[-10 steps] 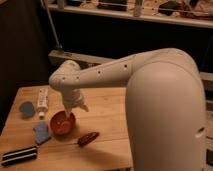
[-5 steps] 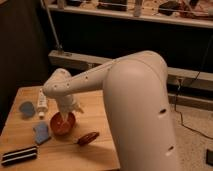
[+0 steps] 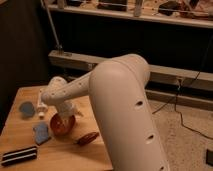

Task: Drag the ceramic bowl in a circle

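Note:
The ceramic bowl [image 3: 62, 125] is small, round and orange-red, and sits on the wooden table [image 3: 65, 157] left of centre. It looks slightly tipped, with its rim raised toward the left. My gripper [image 3: 68, 111] hangs from the white arm [image 3: 120, 100] directly over the bowl's far edge, at or inside its rim. The wrist hides part of the bowl's back.
A dark red leaf-shaped object [image 3: 88, 138] lies just right of the bowl. A blue cloth-like piece [image 3: 41, 133] lies to its left. Further left are a white bottle [image 3: 41, 107] and a flat blue disc [image 3: 26, 108]. A black striped bar [image 3: 19, 155] lies at the front left edge.
The arm's elbow has swung to the left and now fills less of the view. The gripper stays at the bowl, which has shifted only slightly and looks more tipped.

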Tool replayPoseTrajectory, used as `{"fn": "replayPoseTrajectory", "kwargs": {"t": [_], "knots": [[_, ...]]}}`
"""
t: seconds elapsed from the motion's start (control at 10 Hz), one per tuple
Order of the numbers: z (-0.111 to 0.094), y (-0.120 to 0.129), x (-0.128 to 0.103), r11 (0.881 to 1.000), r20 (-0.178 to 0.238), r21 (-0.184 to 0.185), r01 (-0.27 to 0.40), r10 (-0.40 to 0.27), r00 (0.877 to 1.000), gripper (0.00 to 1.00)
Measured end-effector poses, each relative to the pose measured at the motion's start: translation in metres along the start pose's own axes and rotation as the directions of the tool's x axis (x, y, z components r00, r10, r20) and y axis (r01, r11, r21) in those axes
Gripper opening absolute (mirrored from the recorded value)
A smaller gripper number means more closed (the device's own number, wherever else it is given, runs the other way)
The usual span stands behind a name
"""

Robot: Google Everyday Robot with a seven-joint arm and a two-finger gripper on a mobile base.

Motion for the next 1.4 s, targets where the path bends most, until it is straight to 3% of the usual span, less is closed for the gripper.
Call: {"fn": "replayPoseTrajectory", "kwargs": {"t": [0.2, 0.4, 0.5, 0.9, 1.0, 1.4], "knots": [[0.006, -0.008, 0.0, 1.0, 0.006, -0.007, -0.03, 0.03, 1.0, 0.65], [0.009, -0.012, -0.002, 0.999, 0.012, -0.018, -0.046, 0.046, 0.999, 0.57], [0.011, -0.011, -0.003, 0.999, 0.015, -0.03, -0.042, 0.043, 0.999, 0.43], [0.019, 0.003, -0.005, 0.998, -0.011, -0.066, -0.008, 0.007, 1.0, 0.05], [0.02, 0.005, -0.006, 0.998, -0.021, -0.065, 0.004, -0.005, 1.0, 0.01], [0.021, 0.009, -0.027, 0.998, -0.029, -0.053, 0.042, -0.044, 0.999, 0.0]]}}
